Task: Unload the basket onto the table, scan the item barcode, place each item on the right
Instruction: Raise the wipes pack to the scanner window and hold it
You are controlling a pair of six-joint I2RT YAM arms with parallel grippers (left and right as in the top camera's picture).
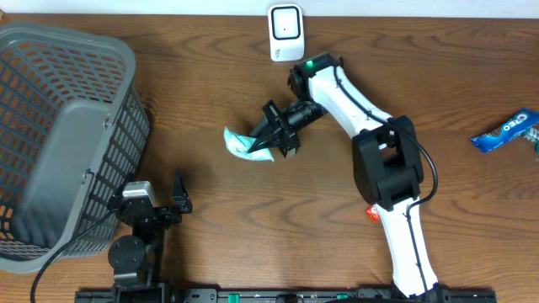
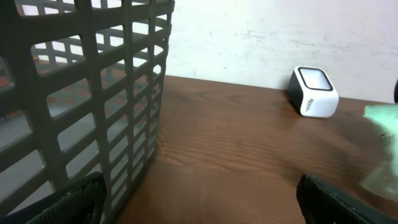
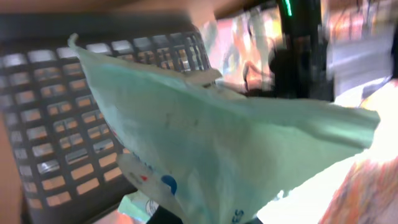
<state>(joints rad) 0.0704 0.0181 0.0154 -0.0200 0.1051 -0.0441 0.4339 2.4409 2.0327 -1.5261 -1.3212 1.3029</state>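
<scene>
Over the middle of the surface [image 1: 210, 84], the right tool [image 1: 269, 143] is clamped on a pale green packet [image 1: 242, 143], whose free end points left. The white scanner [image 1: 285, 32] stands beyond it at the far edge. At the near left, the left tool [image 1: 152, 204] is spread wide, holding nothing, just beside the grey basket [image 1: 130, 118]. A blue snack wrapper [image 1: 507, 130] lies at the far right.

Basket [image 1: 126, 126] cut off at left edge, blue snack pack [image 1: 508, 130] cropped at right, pale packet [image 2: 384, 127] blurred.
</scene>
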